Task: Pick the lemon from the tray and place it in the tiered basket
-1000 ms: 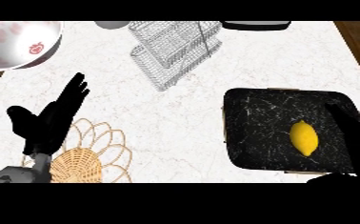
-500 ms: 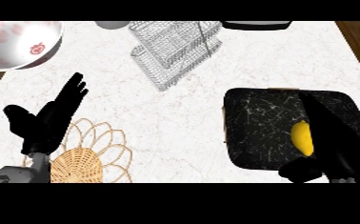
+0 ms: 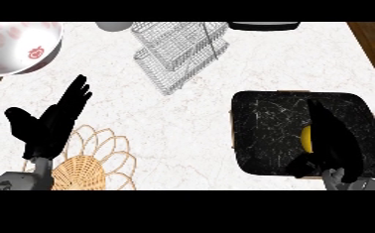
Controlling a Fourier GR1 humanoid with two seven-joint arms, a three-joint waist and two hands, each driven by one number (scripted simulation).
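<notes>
A yellow lemon (image 3: 306, 139) lies on the black marbled tray (image 3: 264, 128) at the right; only its left sliver shows. My right hand (image 3: 333, 143) is over it with fingers straight, pointing up the tray, thumb at the tray's lower edge, and it hides most of the lemon. The wire tiered basket (image 3: 179, 48) stands at the top centre of the white counter. My left hand (image 3: 51, 120) rests open at the left, fingers up, holding nothing.
A woven wicker trivet (image 3: 92, 160) lies at the lower left, partly under my left hand. A white bowl with red marks (image 3: 26, 46) sits at the top left. A dark object (image 3: 264, 25) and a grey one (image 3: 112, 26) touch the top edge.
My right hand has come in from the right edge over the tray and now covers most of the lemon. The left hand has stayed in place.
</notes>
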